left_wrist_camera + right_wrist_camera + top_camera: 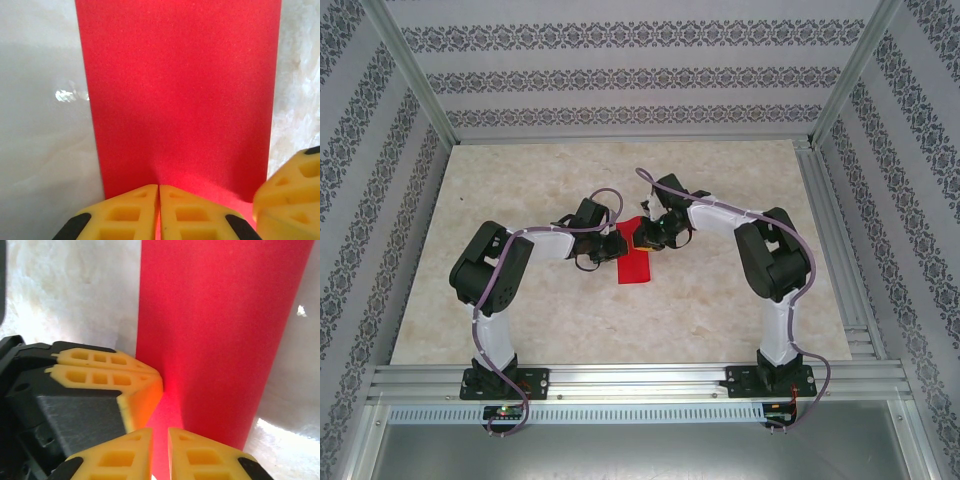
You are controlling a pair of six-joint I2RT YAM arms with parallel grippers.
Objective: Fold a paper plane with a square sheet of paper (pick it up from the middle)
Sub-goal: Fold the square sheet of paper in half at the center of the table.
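Observation:
The red paper (633, 266) lies on the table as a folded, narrow rectangle, not a pointed dart. It runs away from the fingers in the left wrist view (180, 90) and the right wrist view (220, 330). My left gripper (616, 244) is at its left side, jaws pressed together (159, 188) with a red sliver in the slit. My right gripper (648, 238) reaches over the middle from the right, its fingertips (160, 433) a narrow gap apart over the paper. The left gripper's fingers (142, 385) touch the paper's edge beside them.
The marble-pattern table (520, 300) is bounded by an aluminium frame (620, 380) at the near edge and patterned walls on three sides. One yellow finger of the right gripper (290, 192) sits close to the left gripper's jaws.

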